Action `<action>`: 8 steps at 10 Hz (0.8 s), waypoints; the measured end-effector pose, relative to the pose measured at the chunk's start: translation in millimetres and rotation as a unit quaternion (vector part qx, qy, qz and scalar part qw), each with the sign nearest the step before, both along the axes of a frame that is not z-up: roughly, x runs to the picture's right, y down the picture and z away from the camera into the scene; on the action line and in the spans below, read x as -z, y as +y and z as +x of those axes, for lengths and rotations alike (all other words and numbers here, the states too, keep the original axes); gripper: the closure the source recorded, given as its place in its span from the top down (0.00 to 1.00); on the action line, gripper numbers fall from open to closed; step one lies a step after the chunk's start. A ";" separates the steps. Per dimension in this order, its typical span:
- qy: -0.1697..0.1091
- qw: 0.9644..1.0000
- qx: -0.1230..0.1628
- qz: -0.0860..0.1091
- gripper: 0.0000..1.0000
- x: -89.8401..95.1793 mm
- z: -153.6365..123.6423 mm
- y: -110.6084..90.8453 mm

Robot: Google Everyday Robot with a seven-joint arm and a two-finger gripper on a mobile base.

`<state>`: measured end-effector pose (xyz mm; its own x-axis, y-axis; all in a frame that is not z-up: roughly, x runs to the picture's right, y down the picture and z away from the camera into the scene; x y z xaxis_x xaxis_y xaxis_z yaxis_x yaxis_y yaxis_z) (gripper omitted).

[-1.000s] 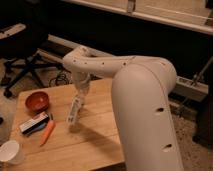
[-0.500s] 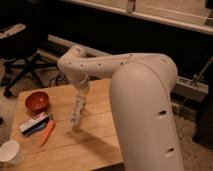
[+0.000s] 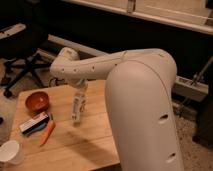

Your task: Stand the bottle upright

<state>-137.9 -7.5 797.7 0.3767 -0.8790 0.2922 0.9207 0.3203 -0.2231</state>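
Note:
The bottle (image 3: 77, 108), slim and whitish with a pale label, hangs nearly upright with its base at or just above the wooden table (image 3: 95, 142), near the table's middle. My gripper (image 3: 80, 93) reaches down from the big white arm (image 3: 135, 95) and is shut on the bottle's top end. The arm hides the right part of the table.
A red bowl (image 3: 37, 101) stands at the table's back left. A flat dark-and-white box (image 3: 33, 123) and an orange carrot (image 3: 47, 132) lie left of the bottle. A white paper cup (image 3: 10, 151) stands at the front left corner. An office chair (image 3: 20, 55) stands beyond the table.
The arm's elbow has shifted slightly left and the bottle has stayed in the gripper at nearly the same spot, a little more upright.

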 end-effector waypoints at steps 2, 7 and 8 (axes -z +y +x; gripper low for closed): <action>0.002 1.000 -0.002 0.008 0.11 3.2 -4.6 6.5; 0.021 0.998 0.011 0.051 0.11 9.1 -9.4 11.3; 0.027 0.998 0.015 0.060 0.11 10.2 -9.1 12.0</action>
